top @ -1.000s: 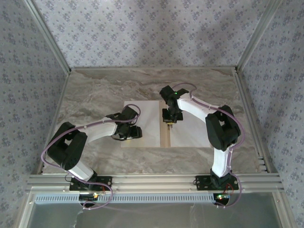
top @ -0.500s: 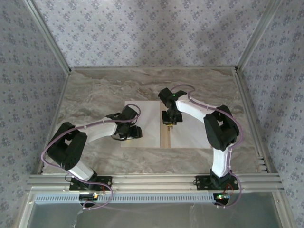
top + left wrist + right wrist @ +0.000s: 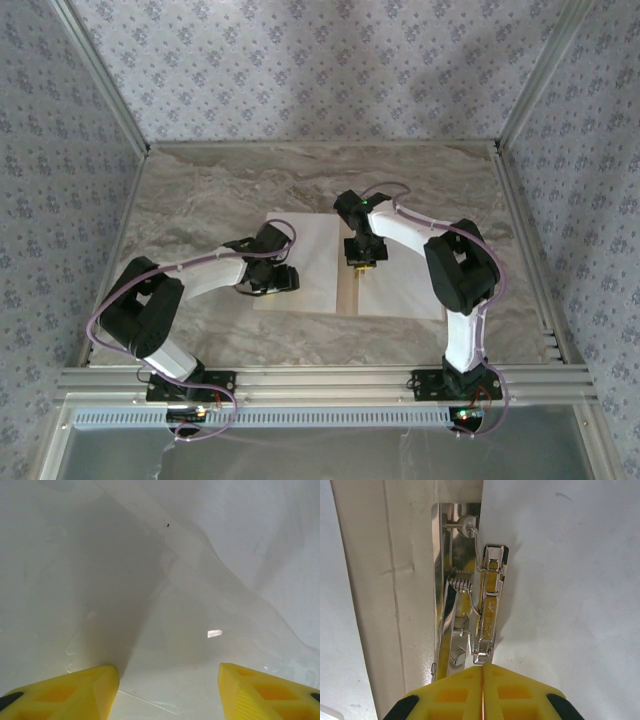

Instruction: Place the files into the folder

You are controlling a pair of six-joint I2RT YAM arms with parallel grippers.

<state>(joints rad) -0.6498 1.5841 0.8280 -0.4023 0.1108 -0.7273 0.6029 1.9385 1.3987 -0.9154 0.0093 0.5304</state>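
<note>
The folder lies open on the table, its tan spine showing between two white files, one on the left leaf and one on the right. My right gripper is shut over the spine. In the right wrist view its tips touch the near end of the folder's metal clip, between the tan strip and the right file. My left gripper hangs open low over the left file, with nothing between its yellow fingers.
The marble table has bare room behind and left of the folder. Patterned walls close in three sides. An aluminium rail runs along the near edge by both arm bases.
The right arm has shifted slightly toward the near edge along the spine, and the right file's near edge now sits a little nearer and skewed. The left arm has not moved.
</note>
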